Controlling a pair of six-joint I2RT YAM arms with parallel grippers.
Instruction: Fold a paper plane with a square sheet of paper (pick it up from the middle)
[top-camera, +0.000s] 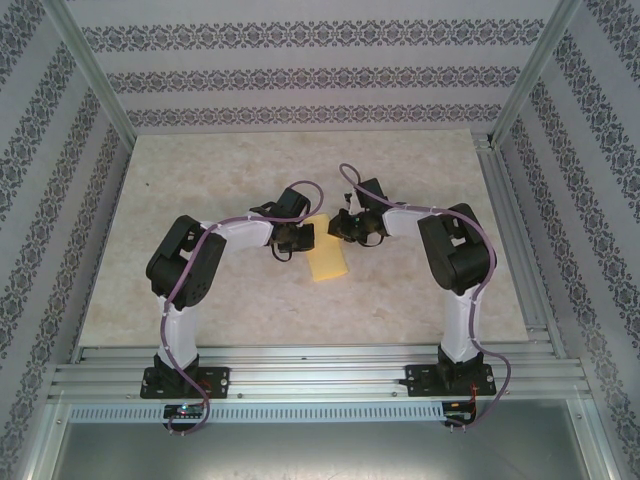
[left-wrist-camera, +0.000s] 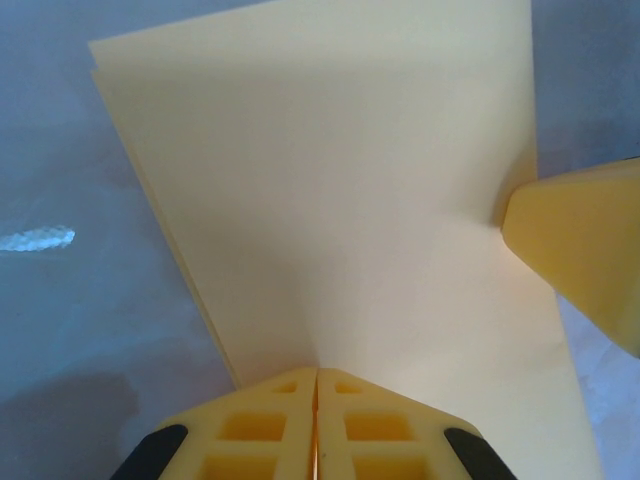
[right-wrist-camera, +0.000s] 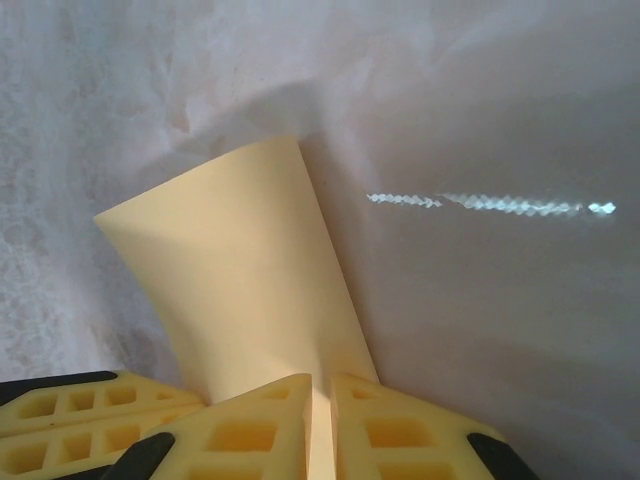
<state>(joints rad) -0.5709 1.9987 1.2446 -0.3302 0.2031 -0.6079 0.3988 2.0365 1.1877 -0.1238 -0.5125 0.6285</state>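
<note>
The square sheet of paper (top-camera: 327, 258) is yellow and folded into a layered oblong. It lies under the two grippers on the middle of the table. My left gripper (left-wrist-camera: 316, 378) is shut on one edge of the sheet (left-wrist-camera: 340, 200), whose stacked layers show along its left side. My right gripper (right-wrist-camera: 320, 388) is partly open at the opposite edge of the sheet (right-wrist-camera: 240, 280), with a thin strip of paper between its jaws. From above, the left gripper (top-camera: 293, 240) and right gripper (top-camera: 346, 228) face each other closely. The paper plane is not finished yet.
The pale marble table (top-camera: 400, 290) lies under the paper. Aluminium rails run along the front (top-camera: 320, 372) and the right side (top-camera: 515, 230). Patterned walls enclose the table on three sides.
</note>
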